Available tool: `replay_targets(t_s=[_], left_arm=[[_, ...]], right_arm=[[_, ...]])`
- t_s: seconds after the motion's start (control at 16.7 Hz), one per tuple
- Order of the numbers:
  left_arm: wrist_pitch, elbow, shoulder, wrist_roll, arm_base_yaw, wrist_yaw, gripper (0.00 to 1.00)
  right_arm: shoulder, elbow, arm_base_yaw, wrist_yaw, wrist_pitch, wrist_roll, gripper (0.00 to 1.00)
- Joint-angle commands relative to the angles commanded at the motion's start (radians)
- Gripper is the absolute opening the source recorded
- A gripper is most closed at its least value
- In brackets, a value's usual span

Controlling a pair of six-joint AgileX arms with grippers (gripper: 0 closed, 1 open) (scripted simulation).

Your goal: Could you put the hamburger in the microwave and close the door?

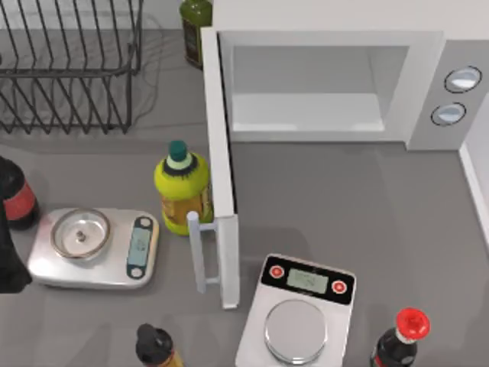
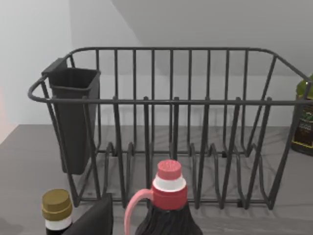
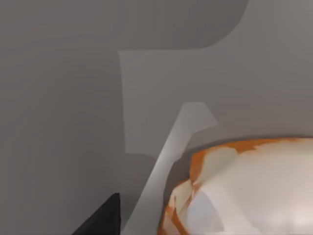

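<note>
The hamburger [image 3: 244, 191], a cream bun with orange patches, lies on grey table very close in the right wrist view. A dark edge of my right gripper [image 3: 100, 218] shows beside it, apart from the bun. The microwave [image 1: 428, 84] stands at the back right, its pale cavity bare and two round knobs on its grey panel. The door [image 1: 220, 168] is swung wide open toward the front, with its white bar handle [image 1: 197, 252] facing left. My left arm [image 1: 9, 252] is parked at the table's left edge; a dark bit of my left gripper [image 2: 93, 218] shows in the left wrist view.
A yellow bottle [image 1: 182, 187] stands just left of the open door. A steel scale [image 1: 95, 245] sits front left and another scale [image 1: 298, 310] just right of the door's tip. A wire rack [image 1: 69, 69] fills the back left. A red-capped cola bottle [image 1: 401, 344] stands front right.
</note>
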Motion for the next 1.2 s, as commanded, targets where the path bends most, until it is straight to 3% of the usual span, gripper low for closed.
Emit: replay_targets(t_s=[0.42,0.84,1.2], left_arm=[[0.000,0.000,0.000,0.000,0.000,0.000,1.00],[0.000,0.000,0.000,0.000,0.000,0.000,1.00],[0.000,0.000,0.000,0.000,0.000,0.000,1.00]], right_arm=[[-0.096,0.094,-0.006,-0.015,-0.158,-0.005,0.00],[-0.223,0.295,-0.008,-0.015,-0.505,-0.009,0.00],[-0.241,0.314,-0.006,-0.015,-0.532,-0.006,0.00]])
